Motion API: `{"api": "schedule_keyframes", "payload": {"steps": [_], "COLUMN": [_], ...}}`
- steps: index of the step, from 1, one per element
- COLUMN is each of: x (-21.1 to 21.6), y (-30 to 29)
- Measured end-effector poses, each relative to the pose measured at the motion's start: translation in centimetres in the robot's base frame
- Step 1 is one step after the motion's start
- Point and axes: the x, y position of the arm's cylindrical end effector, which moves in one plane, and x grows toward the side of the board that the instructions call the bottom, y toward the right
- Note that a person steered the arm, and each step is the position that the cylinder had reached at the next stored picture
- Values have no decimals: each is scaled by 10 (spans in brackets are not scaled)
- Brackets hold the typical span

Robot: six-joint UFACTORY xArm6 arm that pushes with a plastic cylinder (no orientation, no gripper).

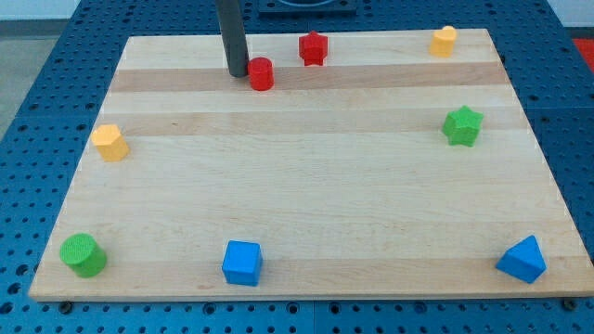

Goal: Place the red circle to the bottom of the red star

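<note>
Upright, my tip (238,73) just left of red circle (261,73).

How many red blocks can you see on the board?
2. The red circle sits near the view's top, just right of my tip. The red star is up and right of it. None seem hidden.

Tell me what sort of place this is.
Likely a robotics lab bench: a pale wooden board on a blue perforated metal table, small coloured plastic blocks scattered about, and my tip just left of the red circle block.
</note>
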Motion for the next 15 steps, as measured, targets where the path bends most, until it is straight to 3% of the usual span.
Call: {"api": "schedule_keyframes", "payload": {"steps": [8, 9, 10, 15], "x": [35, 45, 84, 53], "y": [45, 44, 25, 64]}}
